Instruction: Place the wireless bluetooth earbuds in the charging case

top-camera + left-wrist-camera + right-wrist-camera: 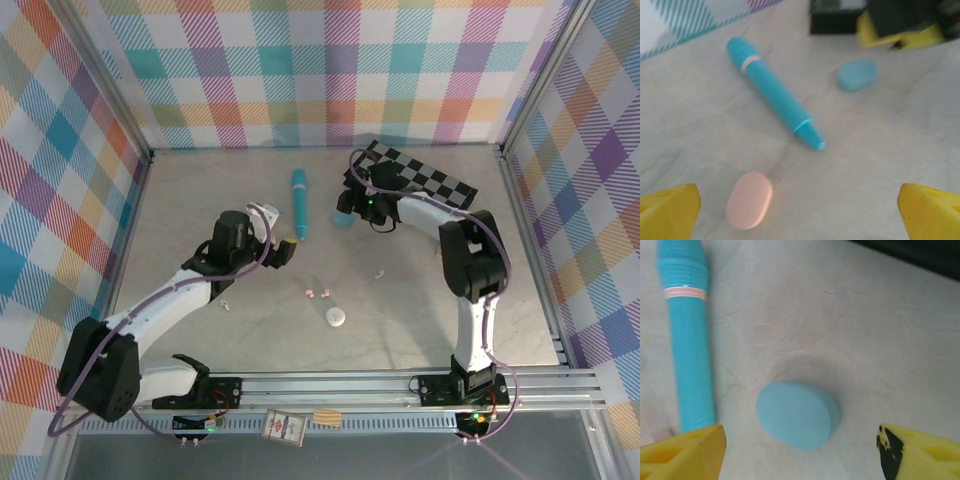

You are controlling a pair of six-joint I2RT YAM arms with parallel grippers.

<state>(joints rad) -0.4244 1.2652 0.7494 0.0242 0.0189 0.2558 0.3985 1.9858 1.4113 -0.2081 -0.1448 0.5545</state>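
Right fingertips (682,452): my yellow pads fill the bottom corners of the right wrist view. The left one overlaps the near end of the teal pen (687,350).
Right gripper (799,454): my jaws are spread and hold nothing. There is a gap on either side of what lies between them.
Blue case (798,414): a light blue oval pebble lying flat, just to the right of the pen's near end. Its lid is closed, so the inside is hidden.
Left gripper (800,215): my jaws are spread wide and empty, hanging near the pen's tip on its near-left side.
Pink case (749,200): a closed oval just past the pen's tip, between my left pads and closer to the left one. Its contents are hidden.
Pink earbuds (313,293): two tiny buds loose on the pale table (200,200), well nearward of the pen's tip and outside any case.
White earbud (380,272): a single bud loose on the table, nearward and right of the pen's tip.
White case (337,317): a closed oval, nearer still than the pink earbuds.
Checkerboard (430,178): black and white squares, right of the pen's capped far end.
Writing: the card (284,426) on the rail, far nearward of the pen, has print too small to read.
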